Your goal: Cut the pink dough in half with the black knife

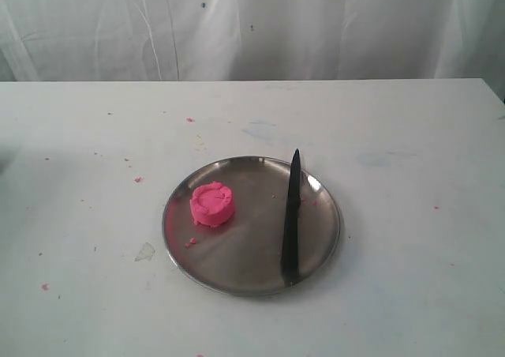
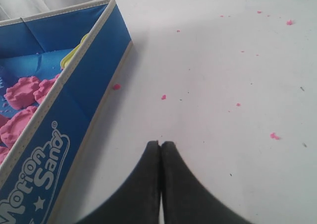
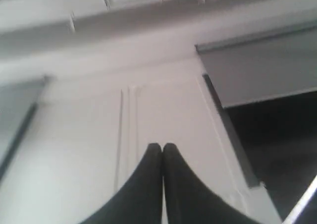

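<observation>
- The steel plate (image 1: 245, 256) sits around the middle of the white bench (image 1: 410, 238), somewhat nearer its front edge
- The pink dough (image 1: 212, 204), one whole round puck, rests on the left part of the plate, just inside its left rim
- The black knife (image 1: 292, 219) lies flat along the right side of the plate; its tip reaches the far rim and its handle end the near rim; it is well apart from the dough
- Pink crumbs (image 1: 138, 179) dot the bench left of the plate
- The left gripper (image 2: 160, 143) is clenched on nothing, above bare bench beside a blue sand box (image 2: 74, 110) holding pink moulded pieces (image 2: 22, 92)
- The right gripper (image 3: 162, 145) is clenched too, empty; its camera sees only pale panelling
</observation>
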`<state>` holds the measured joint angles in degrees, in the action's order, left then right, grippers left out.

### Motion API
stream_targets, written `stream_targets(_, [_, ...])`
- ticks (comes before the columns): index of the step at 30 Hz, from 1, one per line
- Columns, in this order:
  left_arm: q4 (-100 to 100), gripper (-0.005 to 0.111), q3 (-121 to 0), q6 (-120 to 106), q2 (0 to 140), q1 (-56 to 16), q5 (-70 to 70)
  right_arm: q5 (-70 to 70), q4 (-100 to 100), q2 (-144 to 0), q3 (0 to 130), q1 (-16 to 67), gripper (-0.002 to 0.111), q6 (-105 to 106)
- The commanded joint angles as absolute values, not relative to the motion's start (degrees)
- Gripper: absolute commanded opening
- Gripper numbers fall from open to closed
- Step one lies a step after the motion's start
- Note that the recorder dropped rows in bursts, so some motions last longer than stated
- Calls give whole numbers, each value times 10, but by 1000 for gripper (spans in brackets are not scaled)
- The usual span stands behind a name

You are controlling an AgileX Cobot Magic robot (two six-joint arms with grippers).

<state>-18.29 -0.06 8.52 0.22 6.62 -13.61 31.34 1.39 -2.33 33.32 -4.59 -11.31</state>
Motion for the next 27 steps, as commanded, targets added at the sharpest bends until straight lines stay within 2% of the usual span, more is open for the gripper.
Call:
stream_targets(1, [-185,0,0,86,0,67,-135,110,5,-201,277,-44,0,99])
stream_targets(3, [-185,0,0,86,0,67,-135,171,17,-313,235,-44,0,72])
stream_targets(5, [-185,0,0,86,0,67,-135,171,17,-419,238,-44,0,33])
stream_targets(6, [-185,0,0,86,0,67,-135,88,17,-494,274,-32,0,13])
stream_targets(10, [-185,0,0,86,0,67,-135,-201,17,-626,422,44,0,57])
stream_targets(11, [-185,0,0,86,0,67,-135,-322,22,-682,500,91,0,79])
stream_targets(13, [-185,0,0,86,0,67,-135,-400,41,-741,564,168,0,79])
stream_targets(15, [-185,0,0,86,0,67,-135,-392,59,-790,576,255,0,80])
stream_targets(17, [-185,0,0,86,0,67,-135,-386,43,-828,576,308,0,80])
stream_targets(19, [-185,0,0,86,0,67,-135,-374,16,-877,582,346,0,79])
stream_targets(21, [-185,0,0,86,0,67,-135,-340,15,-907,586,350,1,78])
stream_targets(23, [-185,0,0,86,0,67,-135,-320,19,-926,588,350,12,78])
stream_targets(24, [-185,0,0,86,0,67,-135,-309,22,-938,588,350,26,78])
stream_targets(27, [-185,0,0,86,0,67,-135,-277,27,-956,588,350,49,78])
